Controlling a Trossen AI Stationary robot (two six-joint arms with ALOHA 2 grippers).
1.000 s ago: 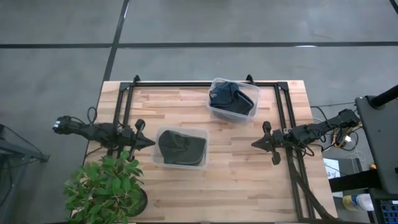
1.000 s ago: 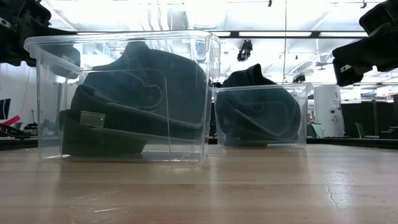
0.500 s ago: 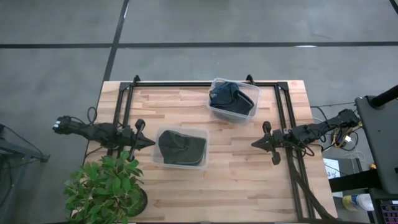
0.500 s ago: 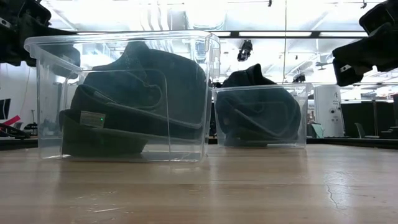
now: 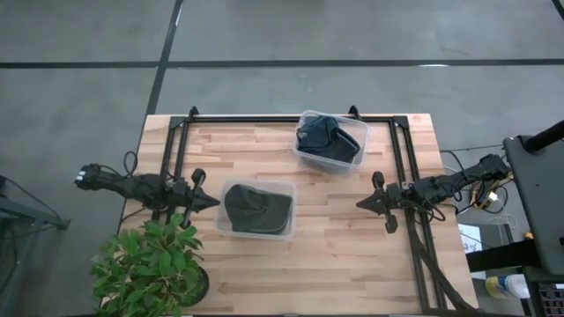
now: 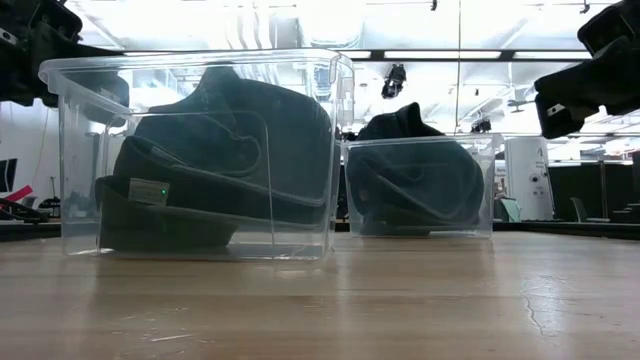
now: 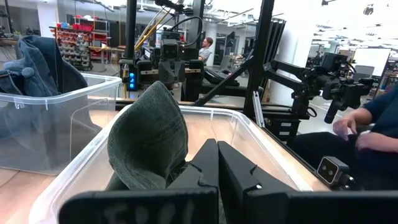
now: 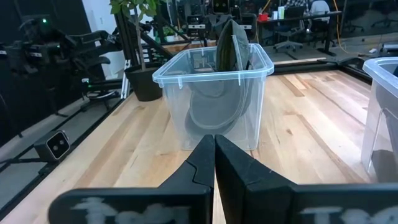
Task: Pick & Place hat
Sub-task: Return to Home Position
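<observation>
I am working in a robotics lab: my wooden table (image 5: 335,246) stands on a bare concrete floor (image 5: 264,35), and beyond it I see cabled equipment (image 7: 171,59), stocked shelves (image 7: 74,37), office chairs (image 8: 318,12) and a seated person (image 7: 373,118).

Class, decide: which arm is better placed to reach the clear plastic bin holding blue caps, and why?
Right. The right gripper lies nearer the clear plastic bin with blue caps; the left gripper sits farther off, beside the gray cap's clear bin.
</observation>
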